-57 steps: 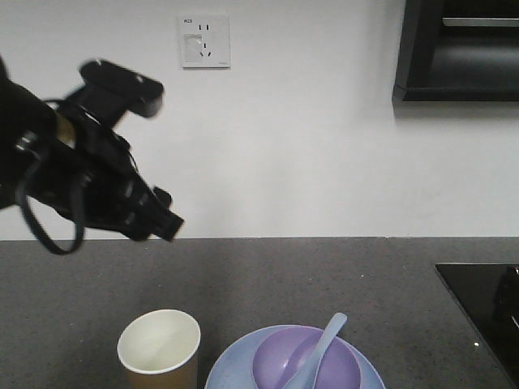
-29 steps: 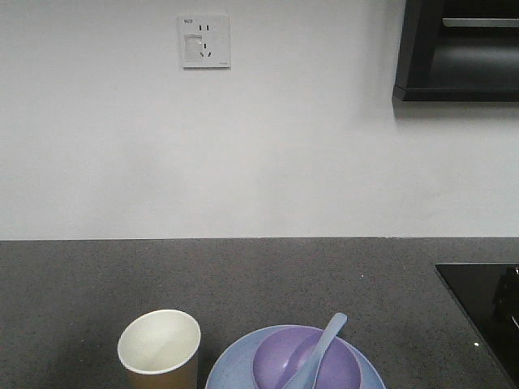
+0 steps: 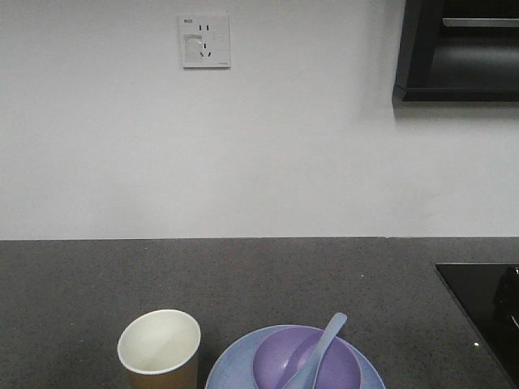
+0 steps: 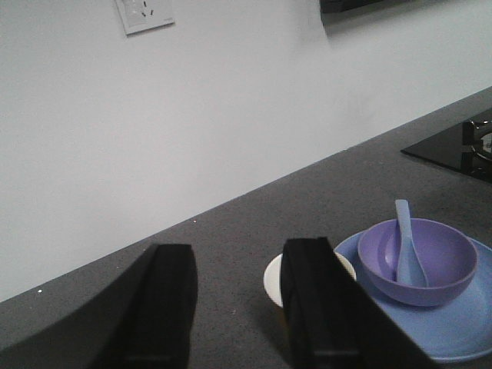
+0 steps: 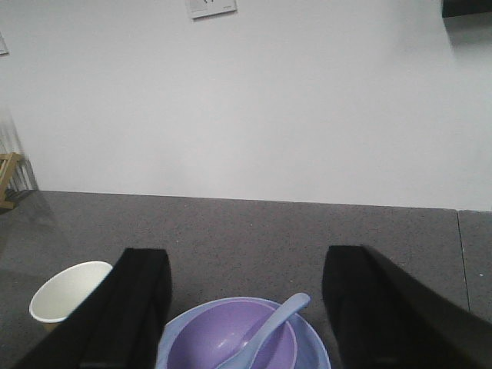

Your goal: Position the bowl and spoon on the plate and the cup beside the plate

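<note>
The bowl (image 3: 306, 361) sits on the plate (image 3: 231, 371) near the counter's (image 3: 259, 275) front edge, spoon (image 3: 318, 348) resting inside, cup (image 3: 159, 350) just beside the plate; both arms' jaws hang open and empty, so the arrangement looks finished, nothing left but pulling clear

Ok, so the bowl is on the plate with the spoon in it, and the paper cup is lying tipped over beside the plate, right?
Not quite. The paper cup is not tipped over; it stands upright with its mouth up, as the front-facing view shows. The rest holds: the purple bowl sits on the pale blue plate, the spoon rests in the bowl, and the cup is beside the plate.
</note>
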Robot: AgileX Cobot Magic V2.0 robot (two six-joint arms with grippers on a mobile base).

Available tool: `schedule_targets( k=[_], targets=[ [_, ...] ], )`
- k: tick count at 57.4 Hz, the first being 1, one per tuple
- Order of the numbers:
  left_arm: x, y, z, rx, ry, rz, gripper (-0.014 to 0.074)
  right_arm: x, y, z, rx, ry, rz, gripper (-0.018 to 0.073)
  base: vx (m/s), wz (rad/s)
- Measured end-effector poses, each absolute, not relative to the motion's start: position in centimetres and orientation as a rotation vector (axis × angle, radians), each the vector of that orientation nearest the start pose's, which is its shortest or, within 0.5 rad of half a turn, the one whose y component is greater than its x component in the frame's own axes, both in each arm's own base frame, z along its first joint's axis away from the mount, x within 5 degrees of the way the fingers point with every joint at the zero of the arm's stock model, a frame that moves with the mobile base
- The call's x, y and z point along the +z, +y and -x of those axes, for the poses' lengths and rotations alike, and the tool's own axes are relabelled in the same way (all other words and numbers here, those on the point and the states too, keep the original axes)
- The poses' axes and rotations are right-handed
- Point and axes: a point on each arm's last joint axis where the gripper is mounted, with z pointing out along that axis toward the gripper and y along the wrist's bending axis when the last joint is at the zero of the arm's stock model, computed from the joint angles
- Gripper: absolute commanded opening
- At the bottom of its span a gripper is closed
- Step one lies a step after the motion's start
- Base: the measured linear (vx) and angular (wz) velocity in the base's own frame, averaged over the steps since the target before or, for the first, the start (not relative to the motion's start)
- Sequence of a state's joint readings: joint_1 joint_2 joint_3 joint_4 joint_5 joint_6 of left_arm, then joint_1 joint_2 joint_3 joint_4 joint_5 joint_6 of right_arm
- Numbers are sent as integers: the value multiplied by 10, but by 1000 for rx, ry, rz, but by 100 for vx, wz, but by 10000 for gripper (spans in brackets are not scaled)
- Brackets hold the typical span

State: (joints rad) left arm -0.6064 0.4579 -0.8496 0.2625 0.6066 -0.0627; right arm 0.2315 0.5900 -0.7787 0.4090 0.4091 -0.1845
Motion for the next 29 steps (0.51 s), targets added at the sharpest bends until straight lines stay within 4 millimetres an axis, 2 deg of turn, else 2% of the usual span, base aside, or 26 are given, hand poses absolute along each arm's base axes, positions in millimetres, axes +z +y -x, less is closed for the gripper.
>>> schedule_targets(
  k=[12, 18, 23, 29],
  targets=[
    [406, -18, -62, -101, 1612, -478, 110, 392, 40, -105, 453, 1685, 153, 498, 0, 0],
    [393, -13, -63, -9, 1626, -449, -6, 392, 40, -105, 453, 1685, 153, 498, 0, 0],
    [376, -9, -60, 31, 1602, -393, -8, 392, 40, -105, 453, 1685, 153, 498, 0, 0],
    [346, -7, -57, 22, 1561, -295, -7, 392, 40, -105, 453, 1685, 153, 498, 0, 0]
  ],
)
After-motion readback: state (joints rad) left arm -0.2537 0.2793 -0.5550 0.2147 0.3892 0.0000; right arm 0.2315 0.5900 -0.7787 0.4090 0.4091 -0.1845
